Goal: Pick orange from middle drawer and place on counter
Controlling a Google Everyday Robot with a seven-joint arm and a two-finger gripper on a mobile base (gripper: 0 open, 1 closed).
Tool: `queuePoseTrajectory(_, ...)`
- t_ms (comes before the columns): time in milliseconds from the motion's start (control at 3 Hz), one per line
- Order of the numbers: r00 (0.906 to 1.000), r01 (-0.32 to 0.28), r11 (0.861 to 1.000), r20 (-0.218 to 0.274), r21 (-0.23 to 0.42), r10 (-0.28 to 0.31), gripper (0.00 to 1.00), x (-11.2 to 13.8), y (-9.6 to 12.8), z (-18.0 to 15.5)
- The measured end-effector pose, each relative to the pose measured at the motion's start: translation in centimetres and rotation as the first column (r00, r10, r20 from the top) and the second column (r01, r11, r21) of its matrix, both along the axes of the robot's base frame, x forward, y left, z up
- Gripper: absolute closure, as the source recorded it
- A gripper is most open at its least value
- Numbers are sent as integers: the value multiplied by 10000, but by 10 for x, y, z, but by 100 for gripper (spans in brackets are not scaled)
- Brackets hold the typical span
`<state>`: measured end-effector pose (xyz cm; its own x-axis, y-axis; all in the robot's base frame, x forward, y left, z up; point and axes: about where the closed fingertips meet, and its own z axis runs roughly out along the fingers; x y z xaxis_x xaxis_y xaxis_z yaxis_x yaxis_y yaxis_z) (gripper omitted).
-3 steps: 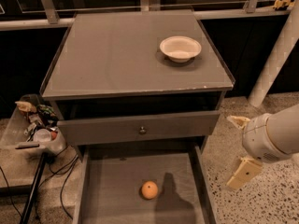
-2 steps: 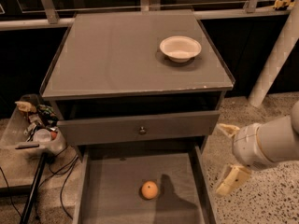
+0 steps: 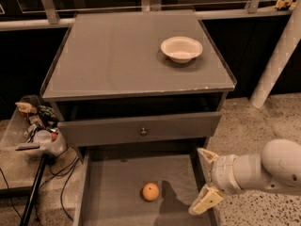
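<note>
Orange (image 3: 150, 191): sits on the floor of the middle drawer (image 3: 113, 187), which is pulled out. It is right of the floor's centre line and toward the near end. Nothing else is in the drawer. The fruit reads as round, so it has no long axis. I cannot tell which way its stem end faces.

Gripper (image 3: 197, 181): low at the right of the view, over the drawer's right side wall, on the end of the white arm (image 3: 263, 168), which comes in from the right edge. Its two fingers (image 3: 205, 200) point left toward the drawer. One sits higher in the view and one lower, spread wide with a clear gap between them. Nothing is held.

Orange relative to jaws: it lies to the left of the fingertips, near them but clearly apart, with no contact. Its height in the view is roughly level with the gap, closer to the lower finger's side. It is outside the gap, not between the fingers. A dark shadow lies on the drawer floor between fruit and gripper.

Surroundings: the counter (image 3: 122, 55) is above and behind, carrying a white bowl (image 3: 181, 48) toward its right rear. A drawer front with a small knob (image 3: 143, 131) stands just above the open drawer. A clear bin (image 3: 35, 131) of clutter is at left, and the floor at right is speckled.
</note>
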<state>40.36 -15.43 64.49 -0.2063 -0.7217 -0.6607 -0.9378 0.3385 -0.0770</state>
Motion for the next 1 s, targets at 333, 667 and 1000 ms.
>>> queuePoseTrajectory(333,10000,78,9998,-34,-206,-79,0,2,16,-50)
queuePoseTrajectory(667,9998,109,9971,-154,-755,-121,0,21,40,-99)
queuePoseTrajectory(1000,9998,75,9971,-204,-761,-91,0,22,46,-112)
